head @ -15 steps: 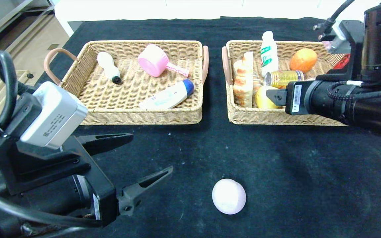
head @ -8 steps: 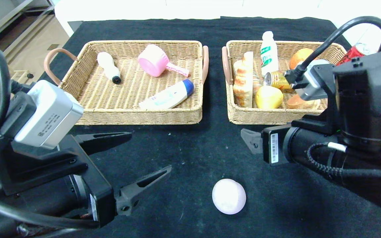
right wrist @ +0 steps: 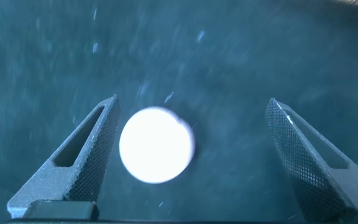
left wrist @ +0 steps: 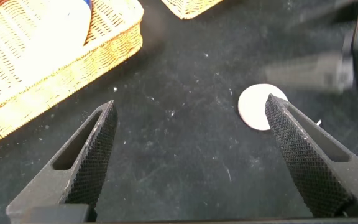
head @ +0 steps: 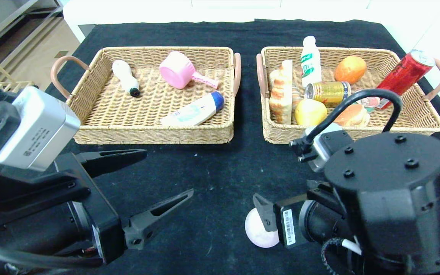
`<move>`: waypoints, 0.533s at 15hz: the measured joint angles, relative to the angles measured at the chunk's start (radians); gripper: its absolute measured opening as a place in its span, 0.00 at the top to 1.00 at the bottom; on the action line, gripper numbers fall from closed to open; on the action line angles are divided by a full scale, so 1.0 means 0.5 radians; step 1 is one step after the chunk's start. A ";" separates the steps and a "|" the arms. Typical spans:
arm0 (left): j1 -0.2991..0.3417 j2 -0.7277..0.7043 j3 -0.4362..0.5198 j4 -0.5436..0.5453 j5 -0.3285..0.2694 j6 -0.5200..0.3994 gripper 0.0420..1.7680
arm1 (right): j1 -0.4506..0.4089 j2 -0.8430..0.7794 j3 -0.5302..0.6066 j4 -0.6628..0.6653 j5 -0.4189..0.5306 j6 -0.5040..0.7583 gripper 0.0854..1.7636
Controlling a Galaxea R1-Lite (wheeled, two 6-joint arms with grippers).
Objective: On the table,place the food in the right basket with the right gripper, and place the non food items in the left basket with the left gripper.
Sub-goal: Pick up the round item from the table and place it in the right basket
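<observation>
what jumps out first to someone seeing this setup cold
The pale round ball lying alone on the black table, with the open right gripper poised over it. Behind stand two wicker baskets: the right basket crowded with food and cans, the left basket holding three non-food items. The open left gripper hovers at front left.

The right arm's housing covers the right side of the pale round ball (head: 256, 231) on the table. In the right basket (head: 430, 116), a cable crosses a bun (head: 351, 114). The right gripper (right wrist: 191, 155) shows finger bases cut off by the edge.
</observation>
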 joint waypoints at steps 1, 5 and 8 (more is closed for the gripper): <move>0.000 -0.004 0.000 0.000 0.000 0.006 0.03 | 0.023 0.023 0.015 -0.002 -0.001 0.025 0.04; 0.000 -0.016 0.001 0.003 -0.001 0.011 0.03 | 0.079 0.110 0.031 -0.011 -0.004 0.071 0.04; 0.000 -0.018 0.002 0.003 0.000 0.011 0.03 | 0.094 0.184 0.032 -0.011 -0.007 0.117 0.04</move>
